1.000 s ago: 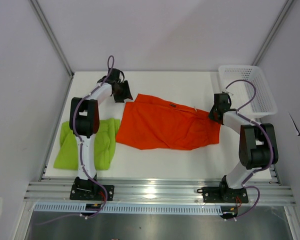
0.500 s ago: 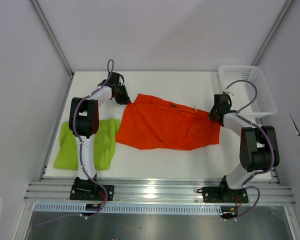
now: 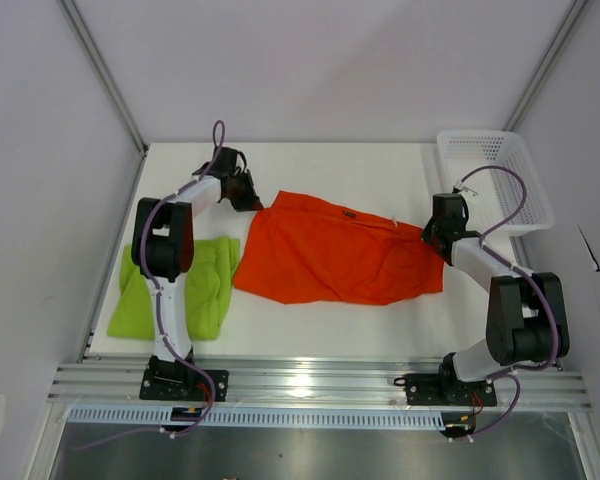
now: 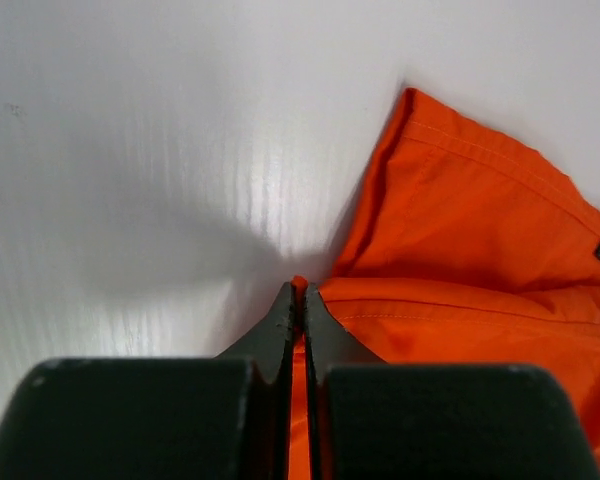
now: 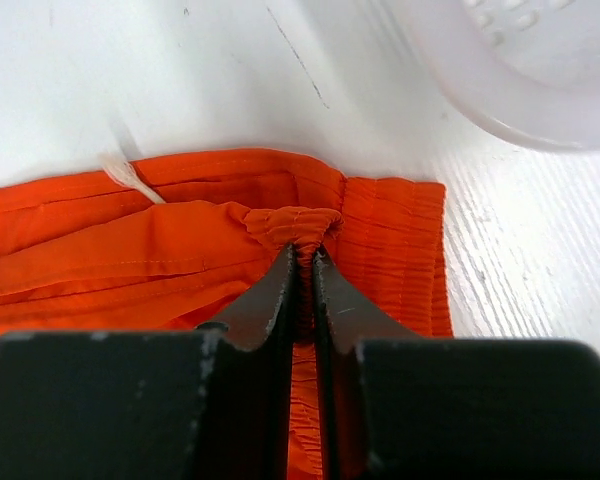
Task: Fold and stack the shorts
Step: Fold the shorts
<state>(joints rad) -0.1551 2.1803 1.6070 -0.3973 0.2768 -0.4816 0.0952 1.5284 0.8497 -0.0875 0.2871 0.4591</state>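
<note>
Beneath the left arm (image 3: 165,245), the green shorts (image 3: 210,285) lie partly hidden.

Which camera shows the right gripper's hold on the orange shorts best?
Right wrist: the right gripper is shut on a bunched fold of the orange shorts by the elastic waistband. Top external shows it at the shorts' right edge, the pinch itself hidden; left wrist shows only the opposite corner.

Basket (image 3: 525,165) stands near the right gripper (image 3: 427,232); table (image 3: 350,170) beyond orange shorts (image 3: 330,255) lies open.
</note>
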